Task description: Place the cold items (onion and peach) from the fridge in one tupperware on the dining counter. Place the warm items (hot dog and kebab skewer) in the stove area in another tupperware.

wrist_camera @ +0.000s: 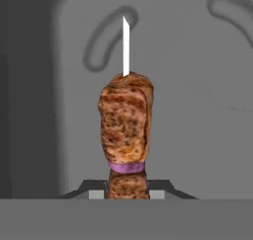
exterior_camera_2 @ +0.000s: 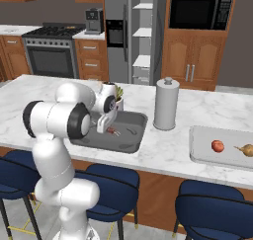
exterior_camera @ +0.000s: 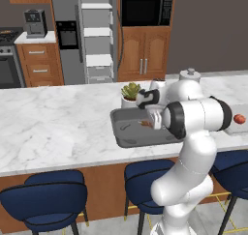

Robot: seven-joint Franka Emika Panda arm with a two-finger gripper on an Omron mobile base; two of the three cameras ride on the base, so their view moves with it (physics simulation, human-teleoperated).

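Note:
My gripper is shut on the kebab skewer, a browned chunk of meat with a purple slice and a white stick. It hangs just above the floor of the dark grey tupperware. On the dining counter my gripper holds the kebab skewer low inside this dark tupperware. From the other side my gripper is over the same tupperware. The peach and onion lie in a light tupperware to the right. The hot dog is out of view.
A potted plant stands just behind the dark tupperware, and a tall grey canister stands between the two containers. Blue stools line the counter's near side. The fridge stands open at the back, with the stove to its left.

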